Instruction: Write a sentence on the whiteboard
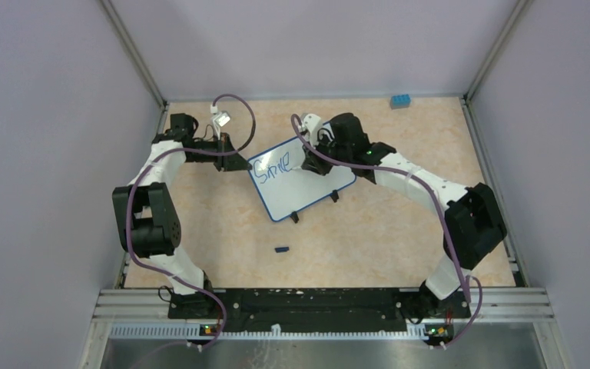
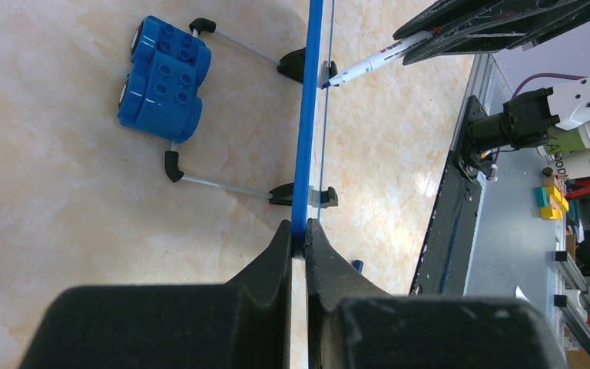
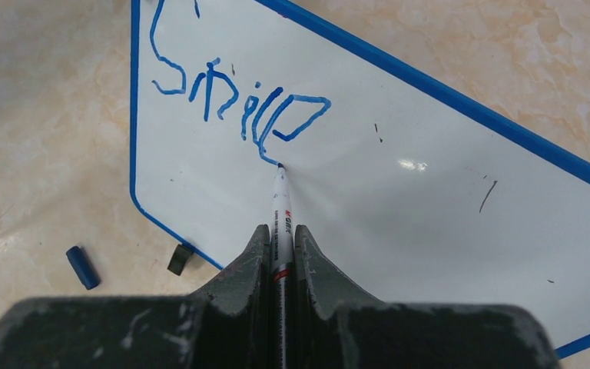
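Overhead view looks down; both close wrist views share the whiteboard (image 1: 315,192).

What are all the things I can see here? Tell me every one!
whiteboard: one, white with a blue frame and black feet, middle of the table
writing: one word, blue, roughly "Smile", near the board's left end
marker: one, white, tip on the board at the end of the writing
cap: one, blue, on the table in front of the board
brick: one, blue, far edge of the table
table: one, beige marbled, under everything
left gripper: one, black, shut on the board's left edge
right gripper: one, black, shut on the marker
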